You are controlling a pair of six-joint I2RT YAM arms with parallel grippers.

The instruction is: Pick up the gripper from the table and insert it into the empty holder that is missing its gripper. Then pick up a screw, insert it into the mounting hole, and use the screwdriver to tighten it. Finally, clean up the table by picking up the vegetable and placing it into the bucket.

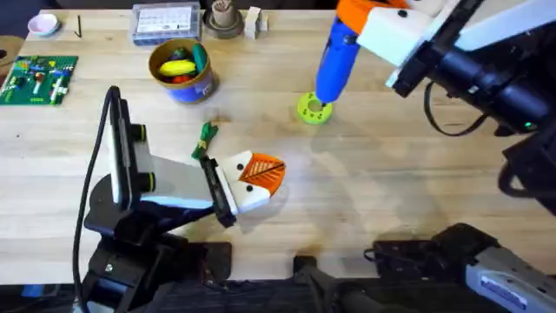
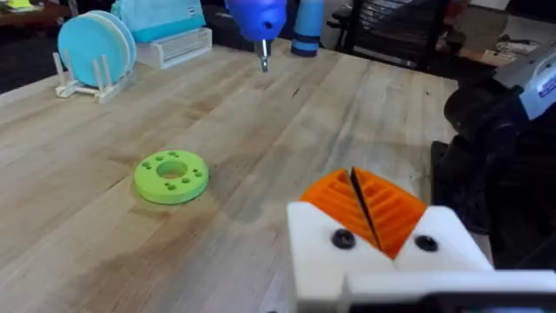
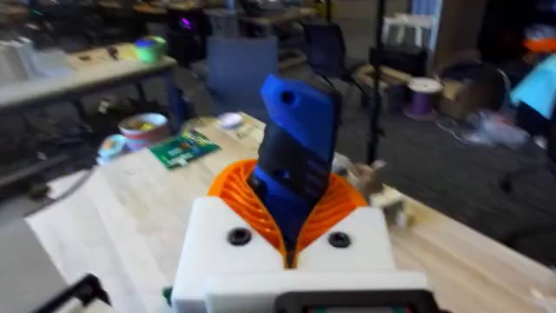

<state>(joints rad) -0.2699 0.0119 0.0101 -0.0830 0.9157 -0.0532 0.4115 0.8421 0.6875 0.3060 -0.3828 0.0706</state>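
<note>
Right claw (image 1: 347, 17) clamped on the screwdriver (image 1: 334, 54), held upright, tip high above the table, off to the side of the green disc (image 1: 314, 109) mid-tabletop (image 1: 391, 191). Left claw (image 1: 261, 176) pads pressed together, holding nothing, low on the tabletop. Vegetable (image 1: 206, 137) lies just behind it, well short of the bucket (image 1: 182, 71). Bucket holds yellow, red and green toy pieces. Circuit board (image 1: 38, 78) far left, brown cup (image 1: 224, 19) at the back edge.

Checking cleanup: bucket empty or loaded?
Loaded. The bucket holds yellow, red and green pieces, seen overhead. A small green vegetable lies on the table, outside it.
</note>
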